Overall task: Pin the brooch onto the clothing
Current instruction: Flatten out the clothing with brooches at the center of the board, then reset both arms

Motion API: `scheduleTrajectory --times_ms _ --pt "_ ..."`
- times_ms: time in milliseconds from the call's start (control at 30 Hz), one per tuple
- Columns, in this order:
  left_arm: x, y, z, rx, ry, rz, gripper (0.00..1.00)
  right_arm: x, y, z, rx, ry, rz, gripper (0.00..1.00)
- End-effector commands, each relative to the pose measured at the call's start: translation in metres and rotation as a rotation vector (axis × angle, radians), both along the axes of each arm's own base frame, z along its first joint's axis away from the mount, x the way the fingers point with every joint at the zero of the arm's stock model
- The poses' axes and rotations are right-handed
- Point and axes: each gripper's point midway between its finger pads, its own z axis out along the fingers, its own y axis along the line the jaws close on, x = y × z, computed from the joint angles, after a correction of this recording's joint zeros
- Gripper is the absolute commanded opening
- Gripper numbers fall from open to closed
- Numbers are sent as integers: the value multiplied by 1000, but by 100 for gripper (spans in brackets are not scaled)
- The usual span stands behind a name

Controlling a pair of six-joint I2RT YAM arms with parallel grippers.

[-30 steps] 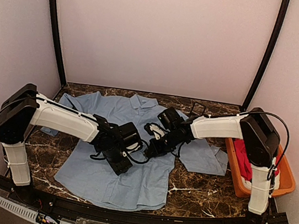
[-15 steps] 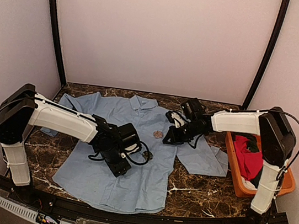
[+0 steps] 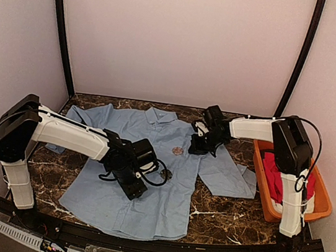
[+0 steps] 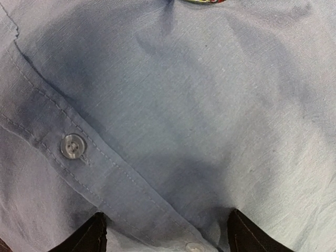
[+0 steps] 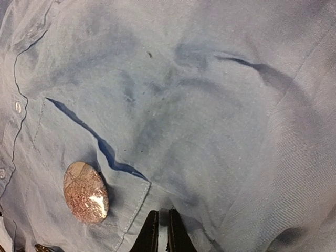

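Brooch [image 5: 85, 192]: was seen lying flat on the shirt [image 3: 163, 207], on the chest pocket [image 5: 55, 149] just beside its opening — held by nothing.
Shirt: was spread front-up on the marble table [image 3: 223, 220], collar towards the back wall.
Right gripper [image 5: 163, 234]: fingers were brought together on nothing; within the last second it had been drawn back from the chest towards the far right sleeve.
Left gripper [image 4: 168, 239]: jaws were held wide, low over the button placket [image 4: 105, 168], position unchanged.
Meaning: the release was judged done — whether the pin had passed through the cloth could not be told.
Beyond: a red garment [image 3: 274, 169] lay in an orange bin [image 3: 290, 213], right.
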Motion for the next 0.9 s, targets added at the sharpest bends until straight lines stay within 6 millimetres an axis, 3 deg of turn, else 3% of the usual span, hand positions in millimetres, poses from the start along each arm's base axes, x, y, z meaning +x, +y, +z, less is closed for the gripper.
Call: scheduleTrajectory --times_ms 0,100,167,300,333,367,400,533,600,733,867 --pt "-30 23 -19 93 93 -31 80 3 -23 -6 -88 11 -35 8" --pt "-26 19 -6 62 49 -23 89 5 -27 23 -87 -60 -32 8" --pt "-17 14 13 20 -7 -16 97 2 -28 52 -77 -123 -19 9" --pt "6 6 79 -95 -189 -1 99 -17 -30 122 -58 -286 16 15" --pt "14 6 107 -140 -267 6 99 -24 -30 142 -47 -332 28 24" --pt "21 9 123 -152 -323 17 99 -34 -29 157 -35 -369 47 75" --pt "24 9 151 -205 -381 13 99 -47 -27 175 -16 -412 69 96" --pt "26 26 226 -366 -550 70 99 -111 -24 214 92 -528 171 99" --pt "18 37 250 -465 -581 95 99 -144 -31 228 172 -533 185 99" --pt "-4 67 277 -603 -626 117 99 -212 -46 256 411 -548 245 99" --pt "-18 110 280 -625 -702 168 99 -279 -58 293 669 -672 423 99"
